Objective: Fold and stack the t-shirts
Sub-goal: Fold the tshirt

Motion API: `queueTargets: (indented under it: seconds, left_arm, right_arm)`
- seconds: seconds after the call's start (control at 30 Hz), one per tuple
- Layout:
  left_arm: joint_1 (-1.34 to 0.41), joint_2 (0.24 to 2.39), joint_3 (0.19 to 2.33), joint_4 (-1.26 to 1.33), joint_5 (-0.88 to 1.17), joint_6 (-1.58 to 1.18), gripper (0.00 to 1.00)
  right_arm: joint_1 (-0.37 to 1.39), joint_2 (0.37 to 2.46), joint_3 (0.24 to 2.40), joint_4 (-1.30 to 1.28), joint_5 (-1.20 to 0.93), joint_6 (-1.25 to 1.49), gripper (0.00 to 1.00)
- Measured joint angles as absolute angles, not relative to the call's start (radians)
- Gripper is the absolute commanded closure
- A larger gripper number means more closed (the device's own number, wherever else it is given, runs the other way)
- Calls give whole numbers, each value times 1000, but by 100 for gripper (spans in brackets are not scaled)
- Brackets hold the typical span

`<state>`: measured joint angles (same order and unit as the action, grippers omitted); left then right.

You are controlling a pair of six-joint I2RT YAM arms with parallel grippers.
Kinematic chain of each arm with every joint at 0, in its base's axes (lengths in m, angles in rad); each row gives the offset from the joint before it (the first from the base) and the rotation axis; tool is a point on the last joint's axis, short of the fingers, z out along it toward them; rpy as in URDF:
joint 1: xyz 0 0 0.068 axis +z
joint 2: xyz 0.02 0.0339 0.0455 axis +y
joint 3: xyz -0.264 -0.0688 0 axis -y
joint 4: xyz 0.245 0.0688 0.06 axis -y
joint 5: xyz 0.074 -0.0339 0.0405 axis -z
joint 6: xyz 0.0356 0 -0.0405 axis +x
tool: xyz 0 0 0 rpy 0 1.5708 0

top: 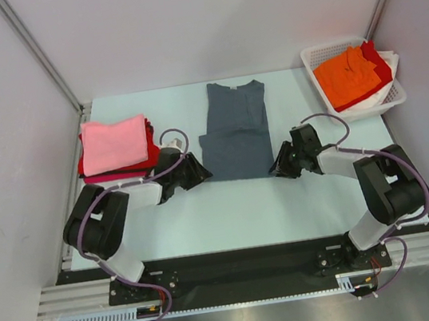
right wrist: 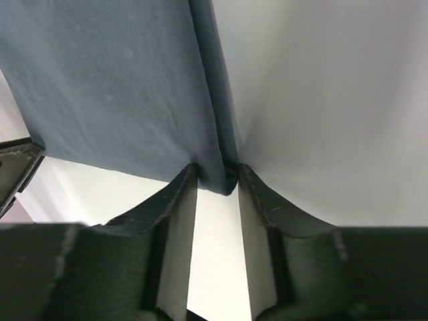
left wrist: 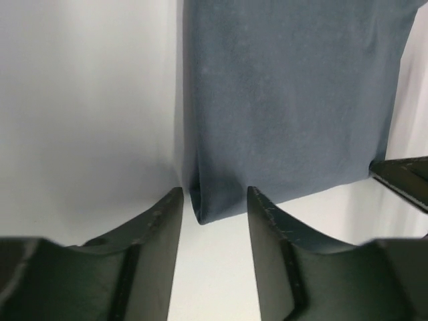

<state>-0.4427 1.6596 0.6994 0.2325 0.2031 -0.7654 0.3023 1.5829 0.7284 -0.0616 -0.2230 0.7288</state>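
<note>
Grey t-shirt lies flat at the middle of the table, collar to the far side, bottom part folded up over itself.

Your left gripper sits at its near left corner. The jaws are part open, the corner lies between them with a gap on each side, and nothing is held.

Your right gripper sits at the near right corner. Its jaws are set closer, both touching the folded edge; you cannot tell whether they grip it.

On your left, a pink t-shirt tops a folded pile with a red t-shirt beneath. Far right, a basket holds an orange t-shirt on top of others.
</note>
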Motion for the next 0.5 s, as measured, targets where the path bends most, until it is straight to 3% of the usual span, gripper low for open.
queueTargets:
  seconds: [0.1, 0.2, 0.27, 0.37, 0.4, 0.5]
  left_arm:
    - [-446, 1673, 699, 245, 204, -770, 59]
    - [-455, 1679, 702, 247, 202, -775, 60]
    - [-464, 1679, 702, 246, 191, -777, 61]
    - [-475, 1679, 702, 245, 175, -778, 68]
    - [-477, 1679, 702, 243, 167, -778, 72]
    - [-484, 1682, 702, 233, 156, -782, 100]
  right_arm:
    - [302, 1597, 726, -37, -225, 736, 79]
    - [302, 1602, 717, -18, -223, 745, 82]
    - [303, 1604, 717, -16, -223, 747, 90]
    - [304, 1603, 713, -11, -223, 748, 95]
    - [304, 1602, 708, -4, -223, 749, 96]
    - [304, 1599, 702, 5, -224, 749, 100]
